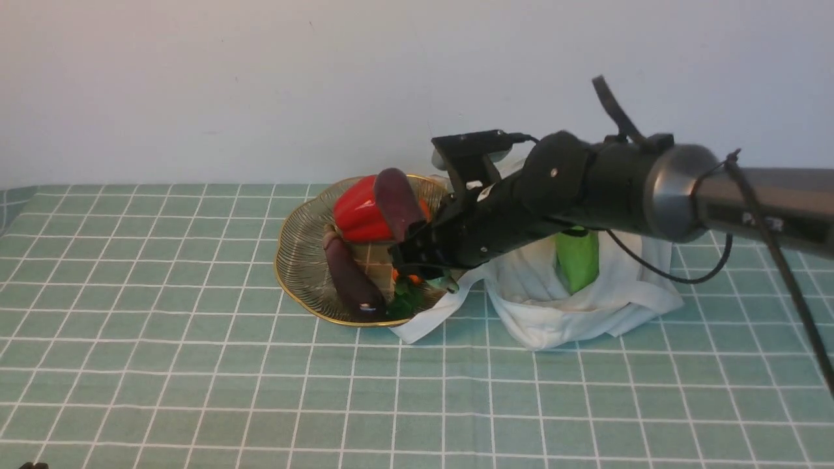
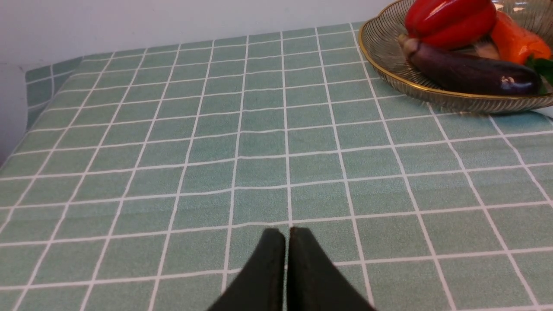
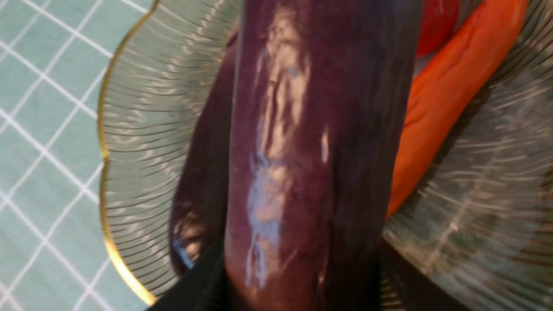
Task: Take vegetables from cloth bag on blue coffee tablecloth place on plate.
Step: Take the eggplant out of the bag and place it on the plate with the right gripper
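Note:
My right gripper [image 1: 417,251] is shut on the thick purple-brown eggplant [image 1: 396,202] and holds it tilted above the golden ribbed plate [image 1: 293,260]. In the right wrist view the eggplant [image 3: 302,151] fills the middle between the fingers, over the plate [image 3: 129,129]. The light-green vegetable [image 1: 578,260] stands in the open white cloth bag [image 1: 554,312], right of the plate on the teal grid tablecloth [image 1: 195,391]. My left gripper [image 2: 287,233] is shut and empty, low over bare cloth, well left of the plate [image 2: 380,56].
On the plate lie a slim dark eggplant [image 1: 348,277], a red bell pepper [image 1: 355,212] and an orange carrot [image 2: 514,41]. A white bag strap [image 1: 423,322] lies against the plate's front right rim. A wall stands close behind.

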Robot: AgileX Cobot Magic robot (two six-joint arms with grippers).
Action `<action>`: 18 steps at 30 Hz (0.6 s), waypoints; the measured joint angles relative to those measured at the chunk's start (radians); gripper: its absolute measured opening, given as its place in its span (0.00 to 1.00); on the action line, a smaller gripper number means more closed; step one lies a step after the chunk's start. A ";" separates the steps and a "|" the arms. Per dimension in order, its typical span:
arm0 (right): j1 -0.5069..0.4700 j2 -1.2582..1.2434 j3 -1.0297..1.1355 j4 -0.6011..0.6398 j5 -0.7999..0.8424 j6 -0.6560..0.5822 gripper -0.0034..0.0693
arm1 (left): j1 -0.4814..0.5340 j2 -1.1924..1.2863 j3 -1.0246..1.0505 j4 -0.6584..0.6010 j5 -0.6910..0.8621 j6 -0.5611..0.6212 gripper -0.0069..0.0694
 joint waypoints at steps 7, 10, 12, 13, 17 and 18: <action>0.000 0.040 0.000 0.061 -0.058 -0.086 0.55 | 0.000 0.000 0.000 0.000 0.000 0.000 0.08; 0.000 0.041 0.000 0.067 -0.068 -0.091 0.62 | 0.000 0.000 0.000 0.000 0.000 0.000 0.08; 0.000 0.041 0.000 0.067 -0.072 -0.093 0.71 | 0.000 0.000 0.000 0.000 0.000 0.000 0.08; 0.000 0.041 0.000 0.067 -0.070 -0.094 0.78 | 0.000 0.000 0.000 0.000 0.000 0.000 0.08; 0.000 0.032 0.000 0.067 -0.057 -0.091 0.86 | 0.000 0.000 0.000 0.000 0.000 0.000 0.08; 0.000 0.020 0.000 0.062 -0.044 -0.091 0.87 | 0.000 0.000 0.000 0.000 0.000 0.000 0.08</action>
